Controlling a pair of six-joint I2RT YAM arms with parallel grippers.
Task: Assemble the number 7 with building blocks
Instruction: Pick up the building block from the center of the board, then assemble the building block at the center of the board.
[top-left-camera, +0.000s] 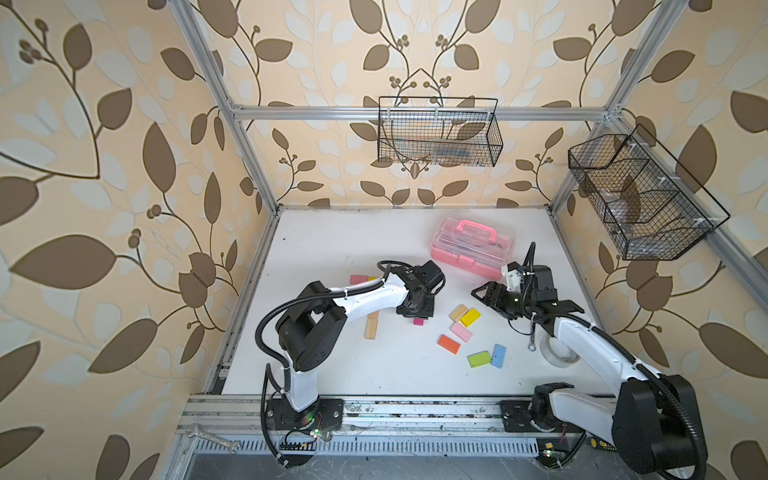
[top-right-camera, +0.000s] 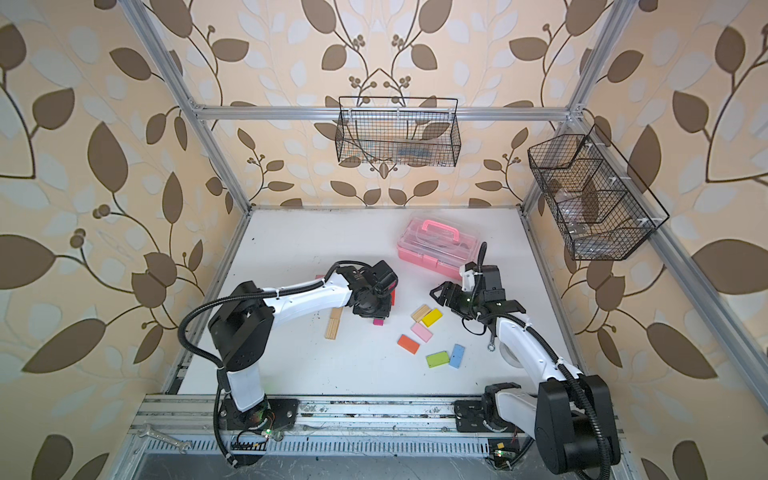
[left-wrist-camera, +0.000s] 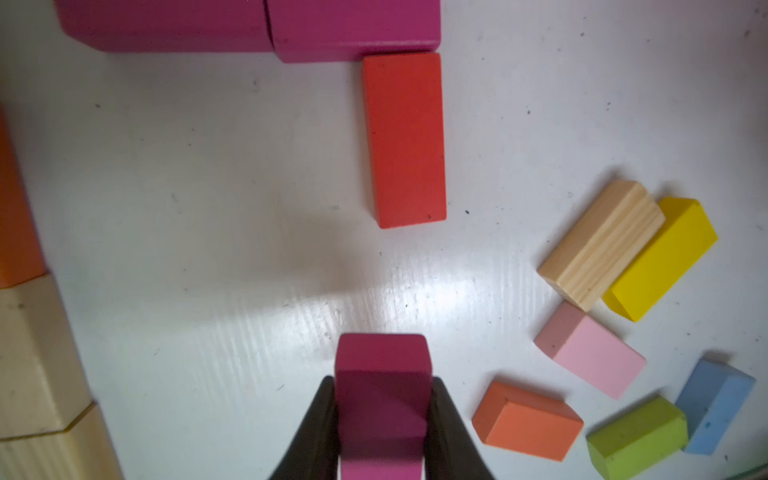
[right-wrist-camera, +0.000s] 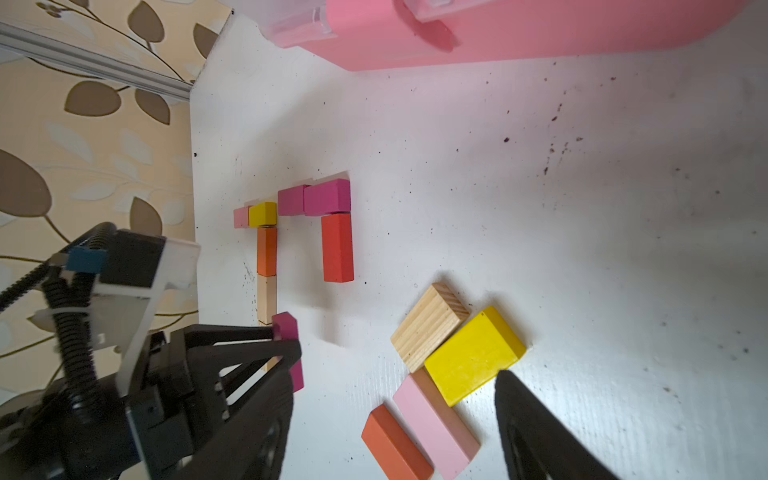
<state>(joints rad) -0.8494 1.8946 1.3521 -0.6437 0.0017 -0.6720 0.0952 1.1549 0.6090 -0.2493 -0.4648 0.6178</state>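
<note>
Block (left-wrist-camera: 381, 357), magenta, matte painted rectangle, gripped in left claw (left-wrist-camera: 382, 380); right claw (top-left-camera: 478, 291) released, jaws wide

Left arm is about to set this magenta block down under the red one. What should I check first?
1. Grip: ok. The left tool is shut on the magenta block.
2. Drop spot: ok. The table past the red block's free end is bare.
3. Stem start: ok. The red block butts the magenta bar.
4. Alignment: cannot tell. The held block looks roughly in line, perhaps slightly off.
5. Right tool: ok. It is open, apart from the red block.
6. Side clearance: ok. The wooden block and yellow block lie apart from the drop spot.
</note>
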